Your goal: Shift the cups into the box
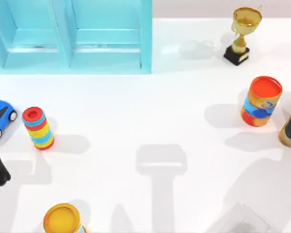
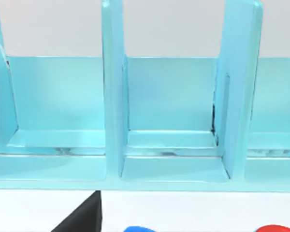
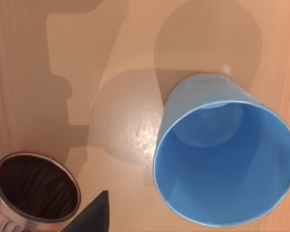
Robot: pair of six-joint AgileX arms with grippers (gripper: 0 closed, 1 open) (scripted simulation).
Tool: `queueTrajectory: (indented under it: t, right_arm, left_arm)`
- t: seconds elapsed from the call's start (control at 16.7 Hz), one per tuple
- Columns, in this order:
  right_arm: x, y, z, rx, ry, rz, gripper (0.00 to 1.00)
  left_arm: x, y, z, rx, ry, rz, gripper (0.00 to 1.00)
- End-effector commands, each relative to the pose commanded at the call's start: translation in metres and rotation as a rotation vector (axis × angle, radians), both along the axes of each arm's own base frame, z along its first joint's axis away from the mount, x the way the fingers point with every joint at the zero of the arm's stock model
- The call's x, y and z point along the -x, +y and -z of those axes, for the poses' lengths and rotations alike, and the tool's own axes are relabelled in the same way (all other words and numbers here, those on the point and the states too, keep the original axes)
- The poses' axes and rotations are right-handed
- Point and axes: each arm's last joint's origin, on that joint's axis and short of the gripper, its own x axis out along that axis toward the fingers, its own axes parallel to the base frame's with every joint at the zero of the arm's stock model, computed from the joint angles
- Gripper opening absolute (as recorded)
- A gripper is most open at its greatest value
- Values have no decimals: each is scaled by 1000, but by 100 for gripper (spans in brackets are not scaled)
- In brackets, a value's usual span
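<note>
The right wrist view looks down into the upright blue cup (image 3: 222, 159), the ribbed silver cup (image 3: 36, 193) just beside it. Both lie nearer the right arm. Whether either arm's jaws are spread, I cannot tell.

White table (image 1: 136, 111) filled top view, carrying soft grey shadows. Pale grey strip (image 1: 203, 8) ran beyond far edge at upper right. Left wrist view showed plain light-grey wall (image 2: 164, 29) behind. Right wrist view showed tan wood-grained surface (image 3: 34, 58), crossed by darker shadows. Light even, bright, from above.
</note>
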Motion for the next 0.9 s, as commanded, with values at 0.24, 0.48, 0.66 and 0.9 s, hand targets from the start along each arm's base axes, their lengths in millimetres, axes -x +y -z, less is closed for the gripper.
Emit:
queueTrajectory:
  t: [0.24,0.48,0.66,0.9]
  right_arm:
    - [0,-1,-3,-1,2,2,100]
    - [-4,-4,-41,6,-6,3,100]
    - [-3,-4,-79,5,-4,3,100]
    - [0,-1,-100,0,0,2,100]
  left_arm:
    - [0,0,0,0,0,0,100]
    - [0,0,0,0,0,0,100]
    - [0,0,0,0,0,0,100]
    - [0,0,0,0,0,0,100]
